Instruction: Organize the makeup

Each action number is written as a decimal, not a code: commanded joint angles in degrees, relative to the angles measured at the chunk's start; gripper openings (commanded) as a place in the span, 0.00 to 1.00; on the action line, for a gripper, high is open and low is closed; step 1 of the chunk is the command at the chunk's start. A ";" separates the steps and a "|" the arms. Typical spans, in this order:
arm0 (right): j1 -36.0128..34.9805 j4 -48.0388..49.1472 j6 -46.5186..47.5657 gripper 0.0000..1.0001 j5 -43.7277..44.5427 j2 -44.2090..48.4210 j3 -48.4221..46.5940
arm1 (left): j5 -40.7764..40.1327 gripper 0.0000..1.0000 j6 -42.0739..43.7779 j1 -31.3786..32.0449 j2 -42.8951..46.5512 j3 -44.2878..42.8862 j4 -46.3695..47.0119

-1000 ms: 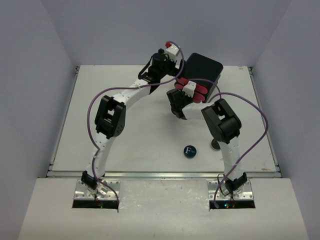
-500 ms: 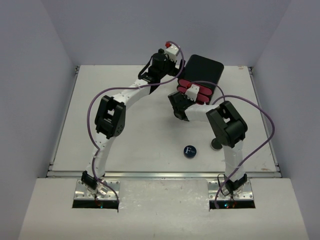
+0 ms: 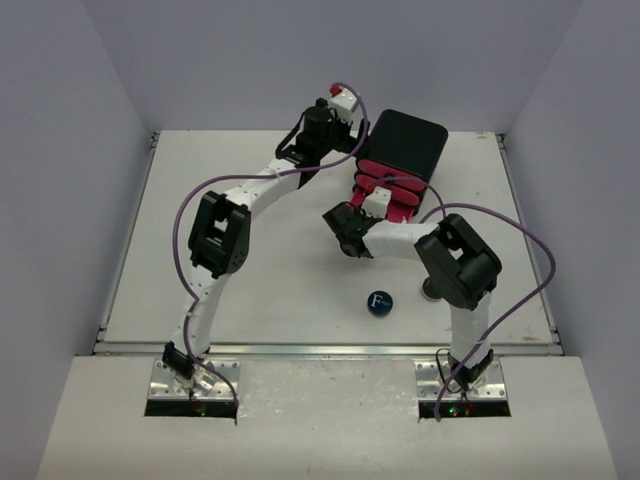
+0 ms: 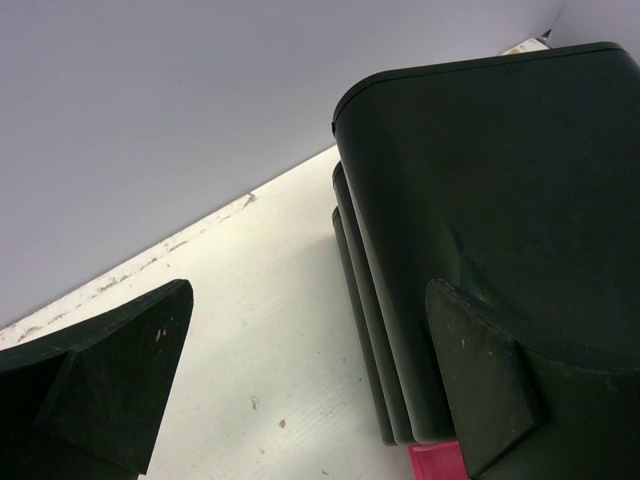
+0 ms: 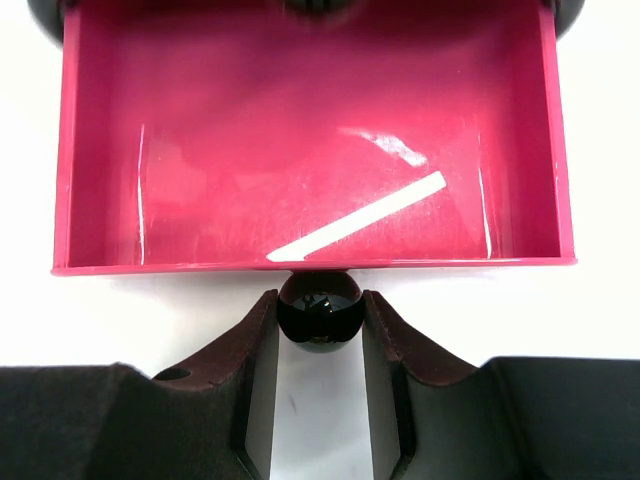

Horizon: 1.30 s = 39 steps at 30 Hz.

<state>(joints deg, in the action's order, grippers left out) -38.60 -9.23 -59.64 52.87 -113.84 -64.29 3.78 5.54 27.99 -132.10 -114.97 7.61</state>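
- While the right pincer (image 5: 318, 298) is clenched on the black knob (image 5: 318, 312) of a pink drawer (image 5: 200, 150), that drawer stands open at the near face of the black box (image 3: 405, 142).
- The left pincer (image 4: 308, 300) is released, jaws spread wide, at the far-left corner of the black box. Whether it touches the box wall cannot be told.
- The blue compact (image 3: 379, 302), marked with a white "F", lies on the table (image 3: 260, 280), well to the near side of the black box and apart from both pincers.
- A small black compact (image 3: 430, 291) also lies on the near side of the black box, partly hidden by the right arm.
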 commanded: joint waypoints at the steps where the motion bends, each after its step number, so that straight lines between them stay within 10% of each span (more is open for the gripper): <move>1: -1.51 -4.11 -4.31 0.01 2.86 3.71 2.20 | -0.52 0.99 -0.18 -0.92 4.84 1.38 2.06; 14: -2.59 2.33 6.26 0.77 -4.41 7.84 6.02 | -2.68 1.00 3.20 -0.92 8.22 3.48 -0.36; 25: -5.82 3.74 34.21 0.90 -27.96 22.78 10.22 | -8.61 1.00 5.64 -2.84 15.86 8.29 -6.29; 33: -3.15 -18.23 34.61 0.93 -33.05 38.11 11.61 | -9.17 1.00 6.24 -7.92 25.12 15.46 -16.90; 39: 18.46 -26.71 29.62 0.98 -41.30 44.84 17.50 | -2.93 1.00 6.02 -12.58 34.00 27.83 -19.81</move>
<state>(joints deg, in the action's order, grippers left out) -33.37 -27.21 -27.54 16.29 -72.48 -51.31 -4.02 11.52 17.91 -105.37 -93.20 -9.78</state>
